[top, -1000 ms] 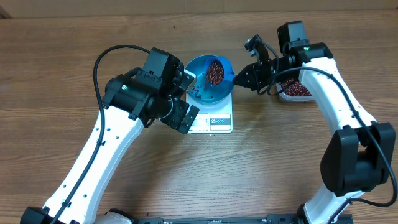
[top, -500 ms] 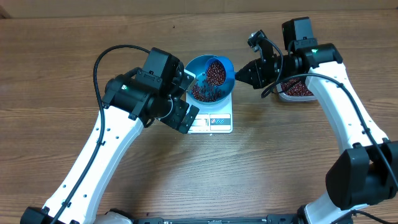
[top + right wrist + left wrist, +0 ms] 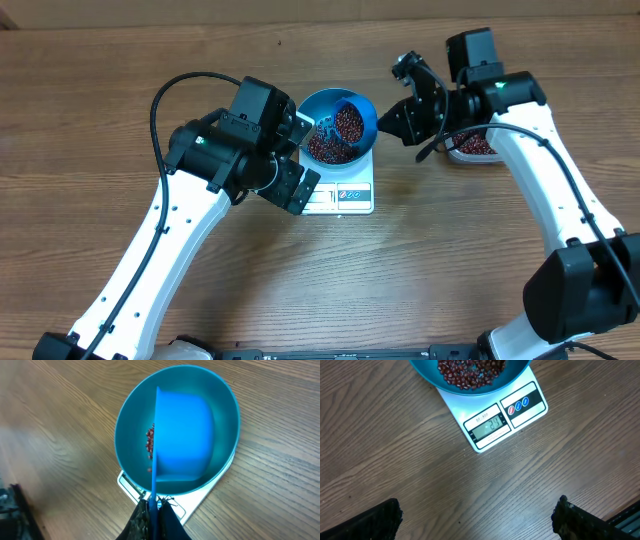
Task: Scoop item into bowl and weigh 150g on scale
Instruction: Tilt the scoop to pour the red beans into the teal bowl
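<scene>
The blue bowl (image 3: pixel 312 103) stands on the white scale (image 3: pixel 345 195), holding a heap of dark red-brown beans (image 3: pixel 325 149). My right gripper (image 3: pixel 388 124) is shut on the handle of a small blue scoop (image 3: pixel 350 120), tipped over the bowl with beans still in it. In the right wrist view the scoop's (image 3: pixel 182 440) back faces me inside the bowl (image 3: pixel 226 407), and a few beans (image 3: pixel 149 446) fall past its edge. My left gripper (image 3: pixel 292 187) is open and empty over bare wood beside the scale's (image 3: pixel 517 420) lit display, its fingers (image 3: pixel 376 522) wide apart.
A clear tub (image 3: pixel 478 147) of beans sits at the right, partly hidden behind my right arm. The left arm's black cable (image 3: pixel 165 95) loops above its wrist. Wooden tabletop (image 3: pixel 420 260) surrounds the scale.
The scoop has tipped further over the bowl and beans have poured out, so the heap in the bowl has grown. The left arm has not moved.
</scene>
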Motion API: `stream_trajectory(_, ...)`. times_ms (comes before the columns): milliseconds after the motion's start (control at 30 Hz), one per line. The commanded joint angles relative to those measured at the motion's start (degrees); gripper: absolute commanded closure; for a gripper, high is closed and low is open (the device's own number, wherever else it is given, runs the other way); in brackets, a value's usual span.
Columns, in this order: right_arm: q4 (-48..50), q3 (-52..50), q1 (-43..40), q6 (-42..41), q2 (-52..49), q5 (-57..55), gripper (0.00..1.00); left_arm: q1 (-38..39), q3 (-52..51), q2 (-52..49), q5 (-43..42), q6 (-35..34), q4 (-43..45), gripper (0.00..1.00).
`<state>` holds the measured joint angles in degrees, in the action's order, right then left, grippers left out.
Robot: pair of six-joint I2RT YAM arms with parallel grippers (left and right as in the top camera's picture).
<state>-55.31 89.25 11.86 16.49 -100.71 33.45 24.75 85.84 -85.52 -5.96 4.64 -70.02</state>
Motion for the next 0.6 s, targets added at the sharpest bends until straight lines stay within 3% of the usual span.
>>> stream_trajectory(0, 1.0, 1.3, 2.2, 0.0, 3.0, -4.3, 0.96, 0.4, 0.2, -0.3, 0.2, -0.2, 0.2, 0.00)
stream_trajectory(567, 4.5, 3.3, 4.2, -3.2, 3.9, -8.0, 0.96, 0.4, 0.2, -0.3, 0.2, -0.2, 0.2, 0.00)
